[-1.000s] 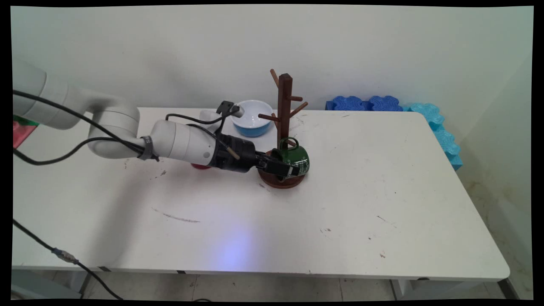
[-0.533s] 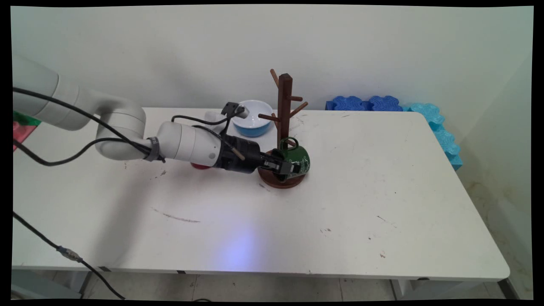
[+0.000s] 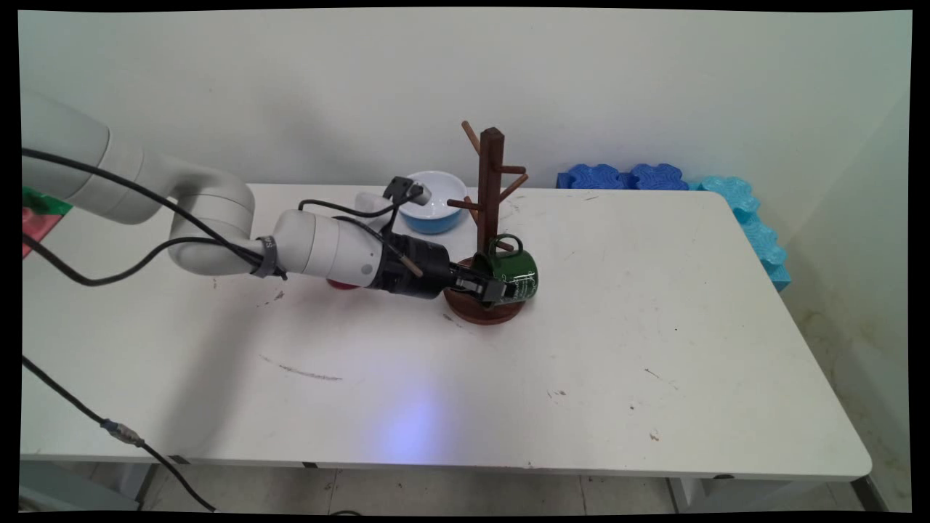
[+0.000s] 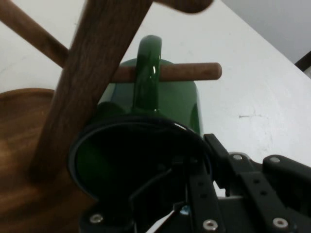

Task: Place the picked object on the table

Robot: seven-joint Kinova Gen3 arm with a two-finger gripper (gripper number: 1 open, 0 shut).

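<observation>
Main view
Gripper (image 3: 501,289): at the end of the arm (image 3: 320,247) reaching in from the left, low over the table (image 3: 617,349); clamped on the rim of the mug (image 3: 517,270), one finger inside it and one outside.
Mug: green, lying on its side with the mouth toward the gripper, held above the round base of the mug tree (image 3: 488,218); its handle points up and sits by the lowest peg, just right of the post.
Mug tree: dark wood, upright, with several bare pegs higher up.
Bowl (image 3: 433,202): white inside, blue outside, behind the tree toward the wall.
Red thing (image 3: 341,284): mostly hidden under the arm; what it is cannot be told.
Foam blocks (image 3: 726,211): blue, along the far right edge of the table.

Hand view
Mug (image 4: 146,141): fills the middle, dark opening toward the camera; a finger (image 4: 216,160) presses on its rim.
Handle (image 4: 147,73): threaded over a wooden peg (image 4: 189,72), the peg's tip sticking out past the loop.
Post (image 4: 92,77): leans across the left of the picture, touching or just beside the mug's side; the wooden base lies below at the left.
</observation>
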